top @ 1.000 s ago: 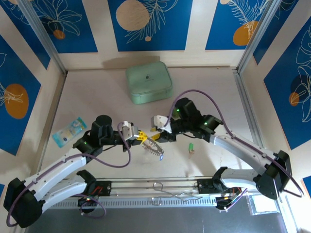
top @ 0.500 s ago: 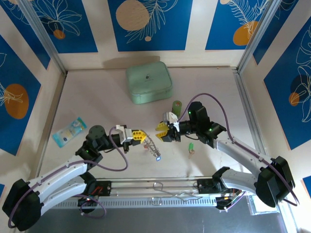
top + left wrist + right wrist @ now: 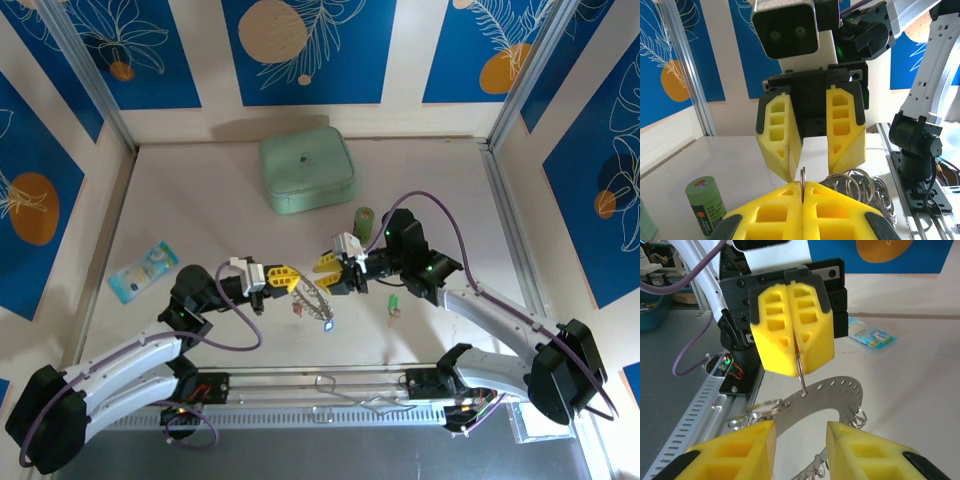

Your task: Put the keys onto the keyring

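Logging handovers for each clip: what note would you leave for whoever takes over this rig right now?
Left pincer: shut on a thin wire loop of the keyring, which hangs from it.
Right pincer: open, tip to tip with the left one, holding nothing.
Blue key: at the ring's low end, seemingly attached.
Green key: loose on the table, right of the ring.
Done: ring held up. Left: pick up the green key, thread it on, check the rest.

Keyring (image 3: 802, 176) hangs in plain view below left fingers (image 3: 765, 216).
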Controlling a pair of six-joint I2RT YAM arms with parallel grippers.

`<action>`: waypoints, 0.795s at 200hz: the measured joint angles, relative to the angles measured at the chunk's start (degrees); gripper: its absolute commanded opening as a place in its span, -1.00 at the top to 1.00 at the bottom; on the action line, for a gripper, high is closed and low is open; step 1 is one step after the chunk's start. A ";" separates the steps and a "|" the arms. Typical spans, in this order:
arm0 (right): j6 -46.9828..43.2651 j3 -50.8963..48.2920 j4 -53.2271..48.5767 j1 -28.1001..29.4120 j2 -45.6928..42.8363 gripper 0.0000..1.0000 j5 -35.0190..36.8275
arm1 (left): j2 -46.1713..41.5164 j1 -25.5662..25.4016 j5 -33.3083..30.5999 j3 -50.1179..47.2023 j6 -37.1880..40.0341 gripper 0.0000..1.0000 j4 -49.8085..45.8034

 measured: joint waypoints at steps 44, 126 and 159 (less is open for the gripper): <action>0.57 0.76 2.01 0.46 1.27 0.46 0.55 | 0.00 0.00 0.22 0.00 -0.17 1.00 0.00; 0.81 2.29 -8.13 0.83 -2.34 0.13 10.95 | -4.42 -0.68 -10.47 0.00 9.22 1.00 -7.72; 2.16 4.04 -13.49 6.14 -4.74 -0.12 17.57 | -4.76 -0.81 -12.52 0.00 10.99 1.00 -8.09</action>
